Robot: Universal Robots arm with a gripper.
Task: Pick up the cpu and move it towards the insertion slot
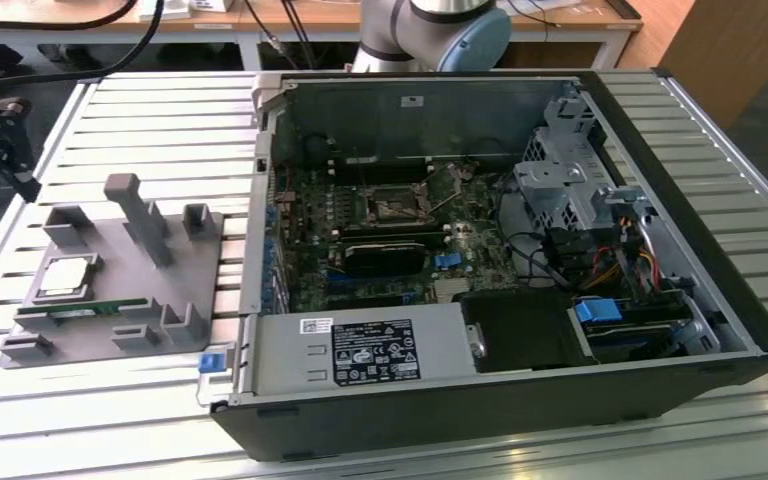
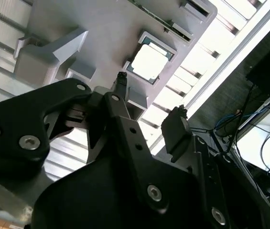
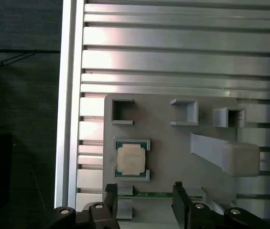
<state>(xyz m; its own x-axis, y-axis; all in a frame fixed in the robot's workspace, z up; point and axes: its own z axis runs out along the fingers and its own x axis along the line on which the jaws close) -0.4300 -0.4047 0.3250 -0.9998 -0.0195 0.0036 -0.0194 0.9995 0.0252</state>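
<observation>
The cpu (image 1: 67,278) is a silver square with a thin green rim, lying flat in its pocket on the grey fixture (image 1: 157,290) at the exterior view's left. It also shows in both wrist views (image 3: 131,159) (image 2: 149,62). My gripper (image 3: 144,198) (image 2: 149,101) hangs open above the fixture with nothing between its black fingers (image 3: 110,194). The fingertips are still up in the air, short of the cpu and apart from it. The insertion slot (image 1: 394,208) is a metal-framed square socket on the green board inside the open computer case.
The fixture carries a tall slanted post (image 1: 140,218) and several small upright brackets (image 3: 185,112). The open case (image 1: 704,250) holds a power supply (image 1: 357,352), cables and drive cages. Everything rests on a slatted aluminium table (image 1: 157,110). The arm's base (image 1: 438,30) stands behind the case.
</observation>
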